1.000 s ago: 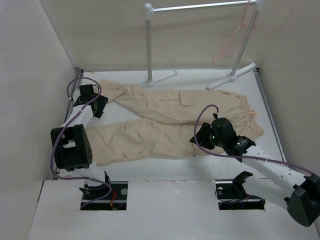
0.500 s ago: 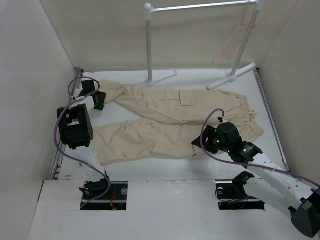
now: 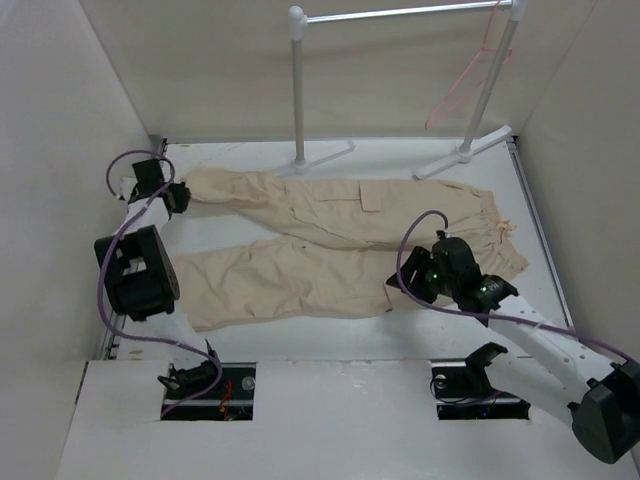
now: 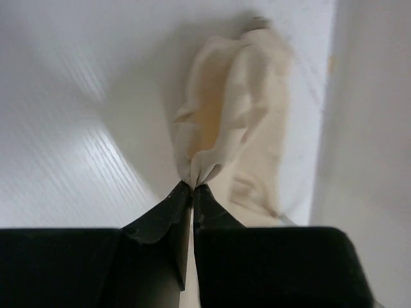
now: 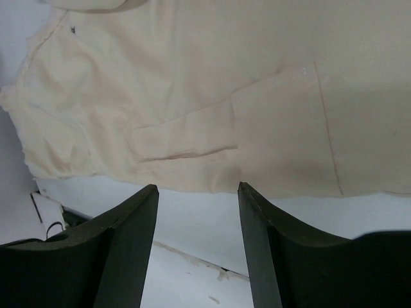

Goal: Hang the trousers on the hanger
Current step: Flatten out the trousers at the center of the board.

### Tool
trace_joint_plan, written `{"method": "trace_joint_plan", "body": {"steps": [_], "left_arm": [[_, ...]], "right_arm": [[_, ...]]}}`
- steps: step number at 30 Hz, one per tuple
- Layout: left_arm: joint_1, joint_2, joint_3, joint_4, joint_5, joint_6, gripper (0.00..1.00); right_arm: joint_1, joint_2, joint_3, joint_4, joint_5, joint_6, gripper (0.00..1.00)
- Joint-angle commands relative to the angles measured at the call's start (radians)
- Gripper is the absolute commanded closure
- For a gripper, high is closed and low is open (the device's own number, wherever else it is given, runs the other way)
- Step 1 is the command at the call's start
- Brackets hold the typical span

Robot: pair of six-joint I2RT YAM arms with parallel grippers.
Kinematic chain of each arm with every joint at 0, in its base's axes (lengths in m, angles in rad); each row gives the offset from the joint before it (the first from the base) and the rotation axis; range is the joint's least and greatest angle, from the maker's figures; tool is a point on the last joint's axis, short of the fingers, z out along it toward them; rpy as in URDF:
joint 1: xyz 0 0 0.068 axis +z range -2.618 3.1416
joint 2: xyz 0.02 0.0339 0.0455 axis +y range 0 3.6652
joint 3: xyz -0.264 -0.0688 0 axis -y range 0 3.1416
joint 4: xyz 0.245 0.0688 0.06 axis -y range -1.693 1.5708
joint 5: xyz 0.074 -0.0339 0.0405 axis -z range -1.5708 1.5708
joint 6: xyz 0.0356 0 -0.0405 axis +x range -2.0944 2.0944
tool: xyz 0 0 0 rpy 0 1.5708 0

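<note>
Your left hand (image 3: 172, 192) is at the far left corner of the worktop (image 3: 300, 332), shut tight on the end of the far leg of the trousers (image 3: 350, 240). In the left wrist view its fingertips (image 4: 183, 192) meet with only a hairline gap, and a small pinch of beige cloth is caught between them. The cloth beyond bunches into a narrow, wrinkled strip that runs away from the hand over the white surface.

Your right hand (image 3: 412, 280) holds nothing. Its two fingers (image 5: 131, 221) stand well apart over the near edge of the trousers, right of the middle of the worktop. Through the right wrist camera you see bare worktop between them and, just past them, the flat cloth with a flapped pocket (image 5: 186, 138). The fingertips do not touch the surface.

The trousers lie spread on the worktop with the waist at the right and both legs running left. The near leg lies flat and wide; the far leg narrows to a gathered point at your left hand.

The hanger (image 3: 461, 80) hangs at the far right, on the right end of the rack (image 3: 298, 90), close against the right post. It is well apart from the trousers and from both hands.
</note>
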Motion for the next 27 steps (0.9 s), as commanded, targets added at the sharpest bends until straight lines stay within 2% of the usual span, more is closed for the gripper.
{"method": "trace_joint_plan", "body": {"steps": [1, 9, 12, 14, 18, 19, 22, 23, 24, 27], "left_arm": [[0.066, -0.201, -0.046, -0.013, 0.038, 0.034, 0.98], [0.221, -0.411, -0.294, -0.162, 0.023, 0.092, 0.98], [0.235, -0.48, -0.385, -0.236, -0.032, 0.118, 0.93], [0.241, -0.5, -0.428, -0.257, -0.049, 0.14, 0.85], [0.255, -0.574, -0.467, -0.257, -0.046, 0.161, 0.54], [0.252, -0.595, -0.461, -0.257, -0.054, 0.176, 0.49], [0.236, -0.617, -0.402, -0.248, -0.067, 0.207, 0.46], [0.22, -0.605, -0.373, -0.242, -0.075, 0.213, 0.45], [0.201, -0.586, -0.344, -0.23, -0.092, 0.219, 0.44], [0.126, -0.476, -0.235, -0.198, -0.146, 0.262, 0.38]], "right_arm": [[-0.011, 0.03, 0.058, 0.055, -0.029, -0.047, 0.42], [-0.027, 0.121, 0.095, 0.093, -0.07, -0.105, 0.37], [-0.034, 0.145, 0.107, 0.096, -0.081, -0.117, 0.35], [-0.036, 0.155, 0.112, 0.104, -0.082, -0.12, 0.34], [-0.047, 0.162, 0.13, 0.096, -0.084, -0.123, 0.32], [-0.048, 0.162, 0.136, 0.096, -0.084, -0.123, 0.32], [-0.051, 0.155, 0.145, 0.087, -0.073, -0.12, 0.32], [-0.056, 0.151, 0.148, 0.084, -0.073, -0.119, 0.36], [-0.057, 0.15, 0.15, 0.084, -0.076, -0.119, 0.44], [-0.051, 0.156, 0.164, 0.076, -0.084, -0.12, 0.73]]}}
